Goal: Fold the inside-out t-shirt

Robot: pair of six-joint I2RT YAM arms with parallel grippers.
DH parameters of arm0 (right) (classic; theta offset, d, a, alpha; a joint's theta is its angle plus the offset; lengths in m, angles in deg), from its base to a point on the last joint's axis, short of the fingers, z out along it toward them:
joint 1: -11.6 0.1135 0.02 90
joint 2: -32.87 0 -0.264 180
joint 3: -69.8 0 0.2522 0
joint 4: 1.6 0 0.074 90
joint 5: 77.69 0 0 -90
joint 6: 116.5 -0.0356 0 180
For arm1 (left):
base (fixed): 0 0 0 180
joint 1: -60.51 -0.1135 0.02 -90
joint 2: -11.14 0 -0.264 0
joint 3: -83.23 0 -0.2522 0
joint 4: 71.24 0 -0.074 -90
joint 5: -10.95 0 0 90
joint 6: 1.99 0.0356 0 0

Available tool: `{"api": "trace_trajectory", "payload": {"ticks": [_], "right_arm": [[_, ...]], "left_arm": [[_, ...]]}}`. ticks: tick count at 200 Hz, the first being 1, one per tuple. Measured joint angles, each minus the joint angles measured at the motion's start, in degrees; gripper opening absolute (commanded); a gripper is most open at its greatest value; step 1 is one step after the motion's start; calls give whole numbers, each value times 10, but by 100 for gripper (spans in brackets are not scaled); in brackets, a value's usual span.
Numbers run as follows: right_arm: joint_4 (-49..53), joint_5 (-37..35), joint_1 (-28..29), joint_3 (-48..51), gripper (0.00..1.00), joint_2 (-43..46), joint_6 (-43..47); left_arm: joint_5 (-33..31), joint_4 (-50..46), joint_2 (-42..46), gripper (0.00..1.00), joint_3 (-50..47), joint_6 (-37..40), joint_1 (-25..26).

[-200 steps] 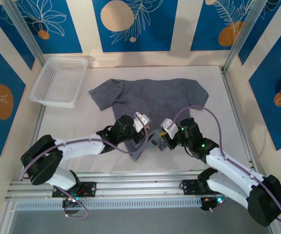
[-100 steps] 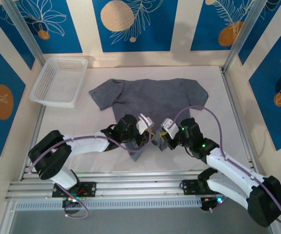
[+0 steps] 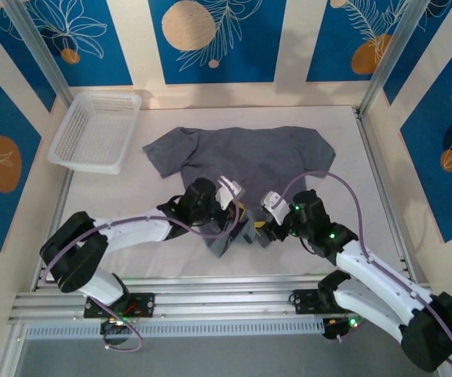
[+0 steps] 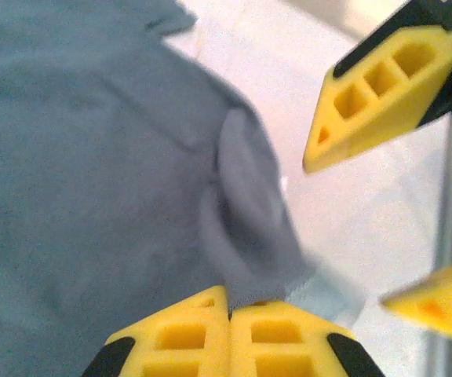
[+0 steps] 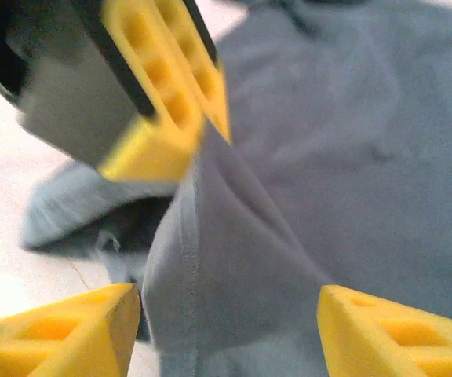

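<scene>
The inside-out t-shirt [image 3: 246, 153] is slate grey and lies across the back middle of the table, its lower hem pulled forward into a bunch between the two arms. My left gripper [image 3: 238, 216] is shut on a raised fold of that hem, and the cloth [image 4: 92, 181] hangs down from the closed left gripper [image 4: 230, 305]. My right gripper [image 3: 259, 228] faces it closely and is open. A stitched ridge of the shirt [image 5: 234, 259] stands in the open right gripper [image 5: 226, 334], with gaps on both sides. The left fingers [image 5: 171, 86] pinch the same ridge just above.
A white mesh basket [image 3: 96, 129] stands at the back left corner. Metal frame posts [image 3: 383, 71] border the white table [image 3: 351, 157] on both sides. A rail [image 3: 210, 302] runs along the near edge by the arm bases.
My right gripper has opened and let go of the shirt's hem. The left gripper loosened briefly and is shut on the fold again, with the bunched hem shifted slightly.
</scene>
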Motion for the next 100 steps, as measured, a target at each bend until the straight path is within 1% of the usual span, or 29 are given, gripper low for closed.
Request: {"api": "trace_trajectory", "payload": {"ticks": [16, 28, 42, 46, 57, 77, 87, 100], "right_arm": [[-17, -2, 24, -28, 41, 39, -62], [-43, -6, 46, -42, 28, 54, -118], [-93, -18, 84, -40, 5, 61, -188], [-113, -25, 99, -32, 1, 60, -205], [-165, -55, 151, 0, 0, 54, -243], [-242, -122, 235, 65, 0, 12, -251], [-268, -164, 249, 87, 0, -21, -245], [-309, -214, 235, 105, 0, -66, -217]], "left_arm": [[15, -33, 0, 0, 52, -13, 0], [21, -44, 0, 0, 84, -24, 0], [23, -47, 1, 0, 100, -38, -1], [24, -47, 1, 0, 101, -42, -1], [24, -52, 1, 0, 103, -53, -1], [23, -73, 1, 0, 104, -70, -3], [23, -83, 2, 0, 107, -76, -3], [25, -96, 5, 0, 115, -82, -3]]}}
